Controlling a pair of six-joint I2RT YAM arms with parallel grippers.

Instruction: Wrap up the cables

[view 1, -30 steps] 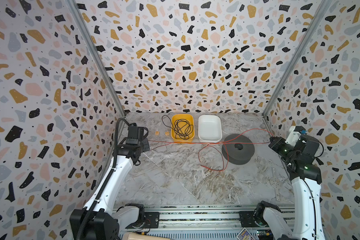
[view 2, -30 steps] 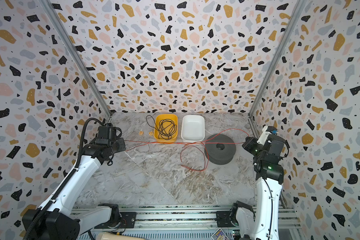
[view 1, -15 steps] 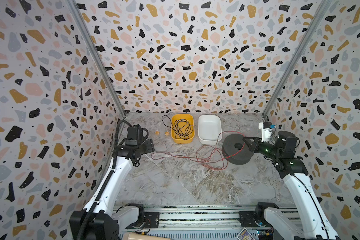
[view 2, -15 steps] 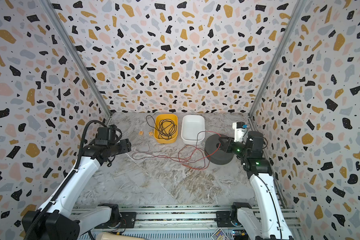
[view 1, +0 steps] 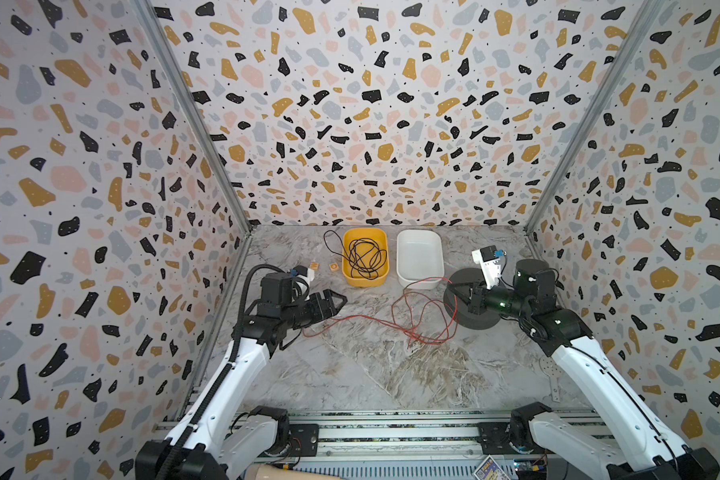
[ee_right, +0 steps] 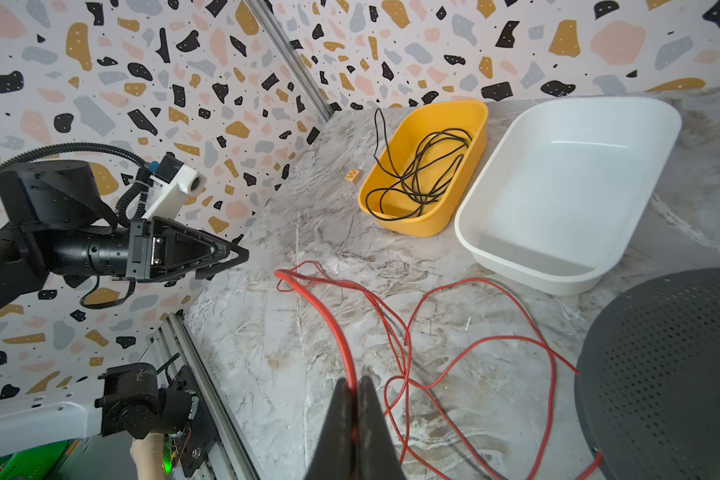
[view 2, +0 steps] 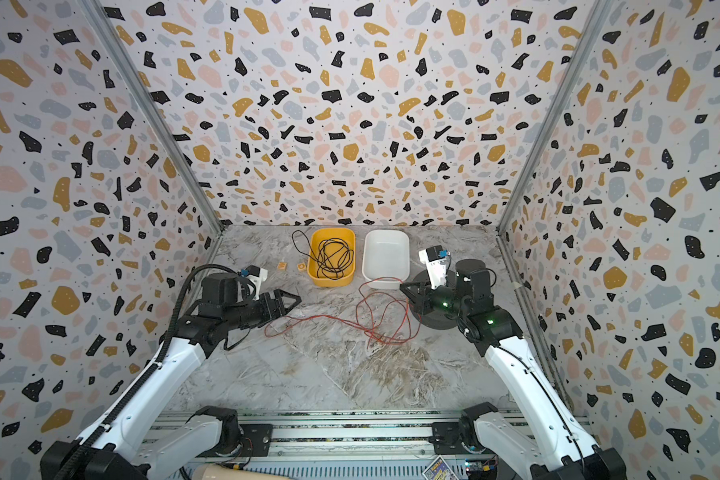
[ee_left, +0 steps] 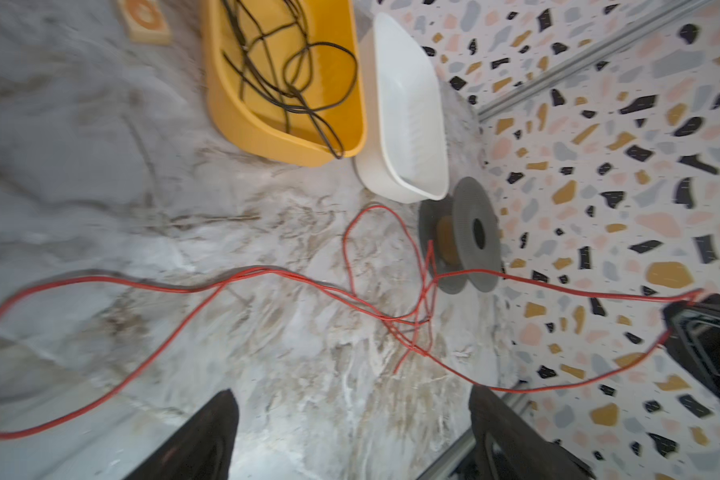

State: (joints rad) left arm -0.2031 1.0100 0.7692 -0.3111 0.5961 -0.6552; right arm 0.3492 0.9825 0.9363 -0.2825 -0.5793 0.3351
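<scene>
One yellow tub, one white tub, one red wire, one black wire, one spool, two blocks.

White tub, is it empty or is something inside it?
Empty. In the right wrist view the white tub shows only its bare bottom. The black wire lies in the yellow tub beside it.

- Yellow tub: middle of the frame in both top views, at the table's far edge. It holds a loose coil of black wire, with one end trailing out over its left rim.
- White tub: just right of the yellow one.
- Two small wooden letter blocks: just left of the yellow tub.
- Dark grey perforated spool: right of centre, lying flat just below the white tub.
- Marbled grey tabletop.
- Terrazzo-patterned walls: three sides.
- Metal rail: bottom edge.
</scene>
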